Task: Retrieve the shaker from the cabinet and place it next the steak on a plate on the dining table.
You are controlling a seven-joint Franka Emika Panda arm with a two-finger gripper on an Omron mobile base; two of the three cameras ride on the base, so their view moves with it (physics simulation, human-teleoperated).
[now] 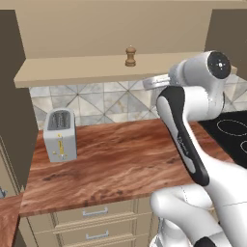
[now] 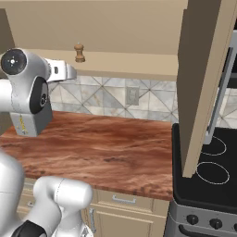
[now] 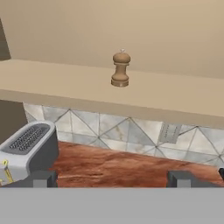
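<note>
Even, soft light; sharp render.

Rendered home kitchen. Reddish wood-grain counter (image 1: 116, 164) over cream drawers (image 1: 94, 219) with metal handles, silver toaster (image 1: 60, 134) standing on it. Grey-and-white patterned tile backsplash (image 2: 111, 99) behind, with a wall outlet (image 2: 132, 96). Beige wall cabinet (image 1: 96, 34) above, open-fronted. Black stovetop (image 2: 208, 171) with ring burners just beside the counter.

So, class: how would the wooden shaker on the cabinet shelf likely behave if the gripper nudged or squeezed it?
The shaker looks rigid turned wood, so it probably won't deform. It stands upright, tall above a small flared base, so a nudge near the knob could tip it. Its round body would then likely roll along the shelf.
</note>
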